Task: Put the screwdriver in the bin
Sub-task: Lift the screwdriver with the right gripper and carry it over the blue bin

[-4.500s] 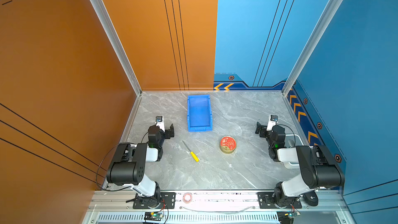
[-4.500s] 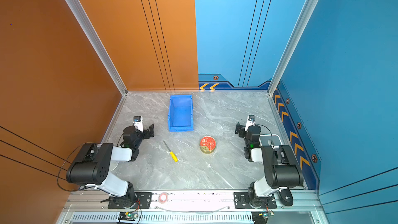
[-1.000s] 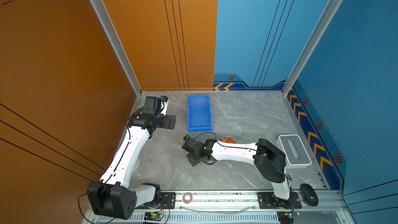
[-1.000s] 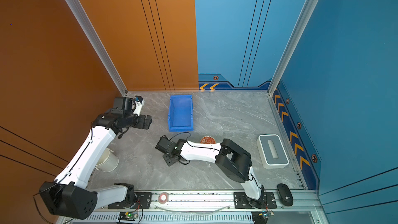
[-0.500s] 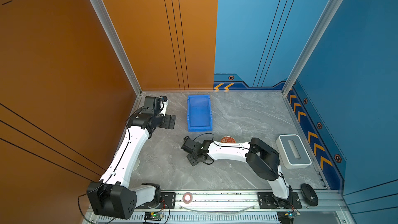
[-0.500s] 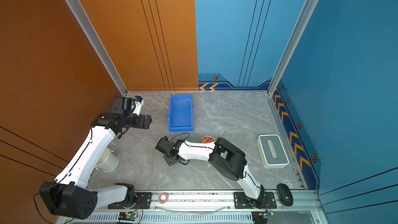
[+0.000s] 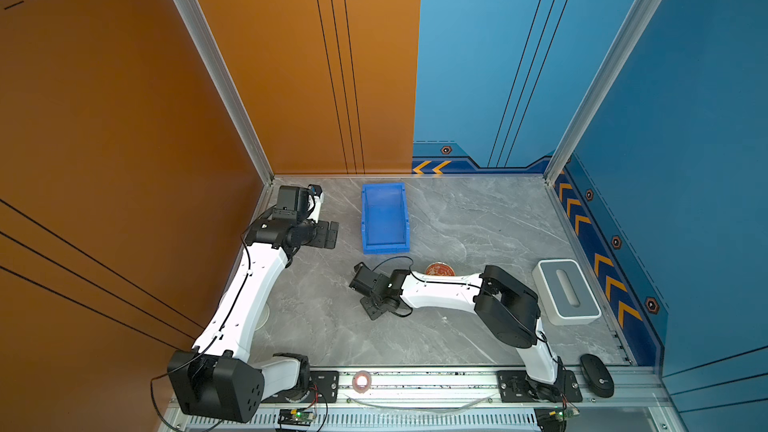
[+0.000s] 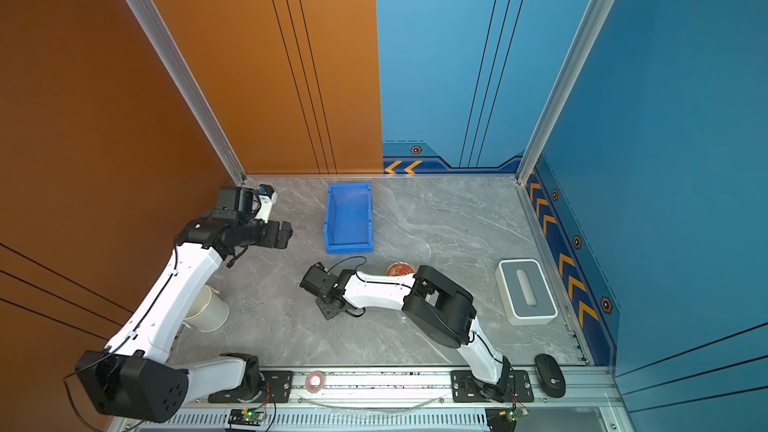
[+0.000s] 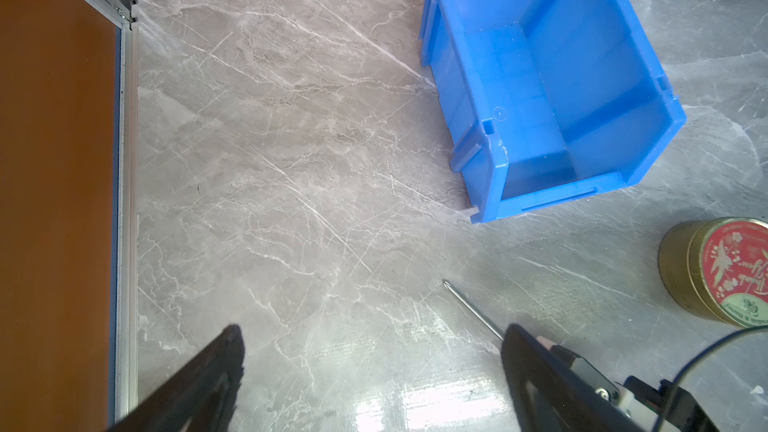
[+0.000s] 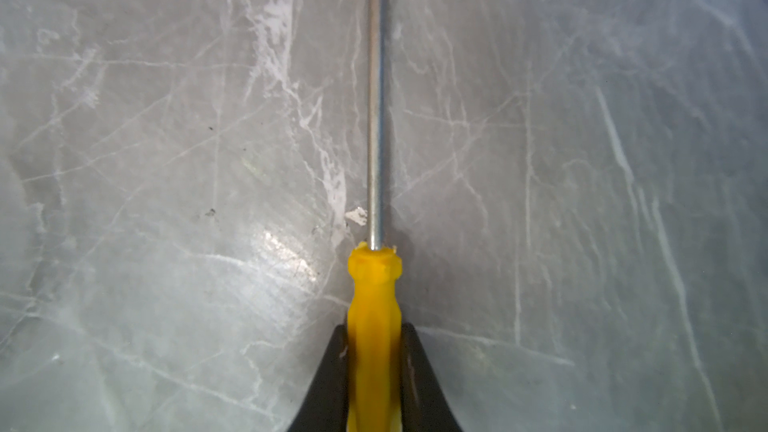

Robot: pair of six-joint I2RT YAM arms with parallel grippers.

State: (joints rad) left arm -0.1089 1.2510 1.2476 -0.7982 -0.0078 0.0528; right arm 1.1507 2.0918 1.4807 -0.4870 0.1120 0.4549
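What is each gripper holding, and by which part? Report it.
The right gripper is shut on the screwdriver, its fingers pinching the yellow handle; the metal shaft sticks out free. The left gripper is open and holds nothing.

place: robot lab test cell | signs: 2 white arms [image 7: 249, 284] on aluminium rail [image 7: 415, 380], bottom of frame | orange wall [image 7: 124, 118] left, blue wall [image 7: 685, 118] right | marble-look tabletop [image 7: 478, 222]

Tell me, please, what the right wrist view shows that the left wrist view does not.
Only the right wrist view: the screwdriver's yellow handle clamped in the right gripper's jaws. Only the left wrist view: the bin, empty, a red-and-gold tin and the left gripper, jaws open. Both: the screwdriver's metal shaft against the grey table.
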